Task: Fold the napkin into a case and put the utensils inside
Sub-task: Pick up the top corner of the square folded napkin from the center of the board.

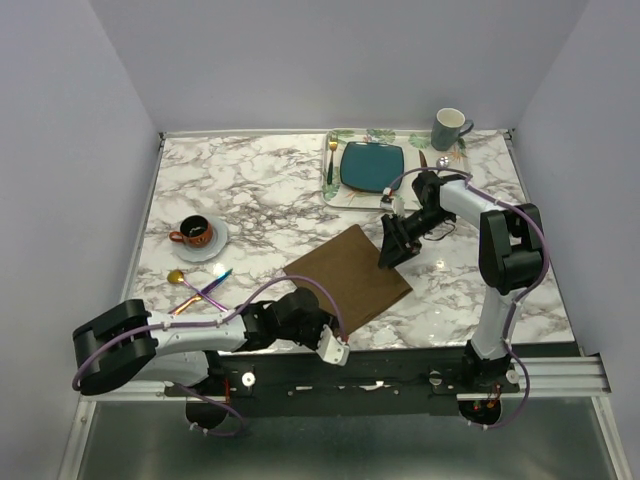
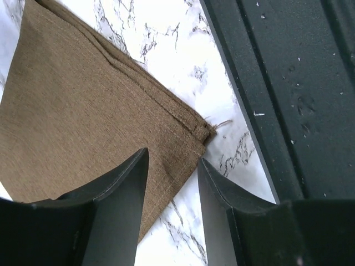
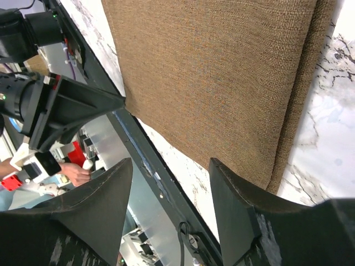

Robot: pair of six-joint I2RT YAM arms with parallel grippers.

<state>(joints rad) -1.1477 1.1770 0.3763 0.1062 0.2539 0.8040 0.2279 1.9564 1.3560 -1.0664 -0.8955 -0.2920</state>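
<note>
The dark brown napkin (image 1: pixel 350 272) lies folded flat on the marble table, near the front edge. It also shows in the left wrist view (image 2: pixel 83 105) and the right wrist view (image 3: pixel 222 72). My left gripper (image 1: pixel 320 325) is open and empty, low over the napkin's near corner (image 2: pixel 202 130), one finger over cloth and one over marble (image 2: pixel 172 158). My right gripper (image 1: pixel 392 245) is open and empty above the napkin's far right edge (image 3: pixel 170 163). The iridescent utensils (image 1: pixel 203 290), one with a golden spoon bowl (image 1: pixel 175 277), lie at the left, apart from both grippers.
A cup on a saucer (image 1: pixel 196 233) stands at the left. At the back right, a leaf-printed placemat (image 1: pixel 335 190) holds a teal plate (image 1: pixel 372 167), a gold fork (image 1: pixel 331 160) and a dark knife (image 1: pixel 423 160). A grey mug (image 1: pixel 450 128) stands behind. The black front rail (image 2: pixel 288 83) runs beside the napkin corner.
</note>
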